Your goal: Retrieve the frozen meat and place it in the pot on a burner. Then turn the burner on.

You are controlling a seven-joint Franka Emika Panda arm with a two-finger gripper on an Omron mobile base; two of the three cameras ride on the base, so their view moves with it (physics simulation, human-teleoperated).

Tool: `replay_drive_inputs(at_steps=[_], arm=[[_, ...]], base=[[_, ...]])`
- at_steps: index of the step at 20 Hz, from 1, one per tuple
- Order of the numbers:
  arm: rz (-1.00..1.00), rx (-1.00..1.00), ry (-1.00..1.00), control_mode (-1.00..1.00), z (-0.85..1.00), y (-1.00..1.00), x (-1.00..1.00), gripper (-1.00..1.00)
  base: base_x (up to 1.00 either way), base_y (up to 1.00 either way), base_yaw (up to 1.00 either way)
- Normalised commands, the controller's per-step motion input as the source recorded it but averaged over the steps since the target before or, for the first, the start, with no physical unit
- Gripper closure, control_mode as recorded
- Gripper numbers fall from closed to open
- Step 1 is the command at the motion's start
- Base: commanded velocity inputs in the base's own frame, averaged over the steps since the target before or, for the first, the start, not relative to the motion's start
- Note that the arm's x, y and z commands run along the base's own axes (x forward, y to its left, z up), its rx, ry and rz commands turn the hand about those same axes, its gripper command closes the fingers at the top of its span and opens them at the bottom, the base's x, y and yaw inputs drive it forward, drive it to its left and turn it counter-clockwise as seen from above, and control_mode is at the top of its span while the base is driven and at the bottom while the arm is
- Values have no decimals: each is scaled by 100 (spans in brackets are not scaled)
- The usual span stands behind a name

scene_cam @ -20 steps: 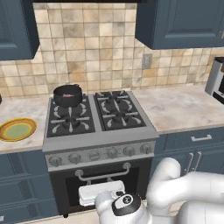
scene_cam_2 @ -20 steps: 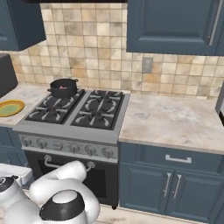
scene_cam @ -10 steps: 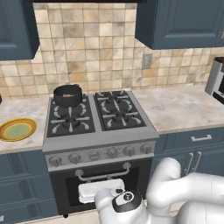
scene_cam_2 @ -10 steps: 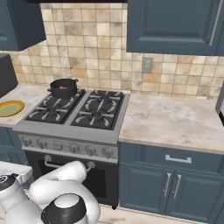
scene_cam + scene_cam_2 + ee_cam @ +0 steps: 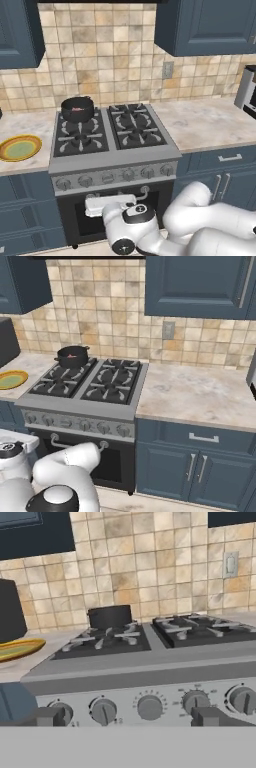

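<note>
We see the gripper (image 5: 125,718) in the hand view as two dark finger tips (image 5: 46,716) low in the picture, set far apart with nothing between them: the jaws stand fully open and hold nothing. They touch nothing we can make out; they sit level with the row of silver knobs (image 5: 150,707) on the stove front, just ahead of the gripper.

Beyond the knobs and above the gripper lies the black grate (image 5: 107,639) of the stove. The pot (image 5: 110,617) stands on the far burner to the left of the gripper's line, against the tiled wall (image 5: 145,567). From the hand view we see only the pot's outer wall, not its inside.

The left base view looks down into the pot (image 5: 77,108) and shows a pinkish-red patch inside it, the frozen meat (image 5: 78,108). The right base view also shows that reddish lump (image 5: 71,356) within the pot (image 5: 73,356). The burner (image 5: 80,140) in front of the pot is bare.

The yellow-rimmed green plate (image 5: 19,148) lies on the counter (image 5: 27,125) left of the stove, well apart from the gripper; the hand view shows it edge-on (image 5: 20,648). The base views show the oven door handle (image 5: 110,202) near the hand, and the wall outlet (image 5: 168,330) above the right counter (image 5: 200,396).
</note>
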Motion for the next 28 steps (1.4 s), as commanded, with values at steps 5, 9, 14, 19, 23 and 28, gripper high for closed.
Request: replay_drive_inputs(at_steps=[5,9,14,19,23,28], arm=[[0,0,2,-100,-6,-11,53,-100],[0,0,0,-100,-6,-1,38,-100],[0,0,0,-100,-16,0,39,-100],[0,0,-1,-100,-28,0,23,-100],[0,0,-3,-100,-34,0,8,-100],[0,0,0,-100,-5,9,0,-100]], base=[[0,0,0],[0,0,0],[0,0,0],[0,0,0],[0,0,0],[0,0,0]])
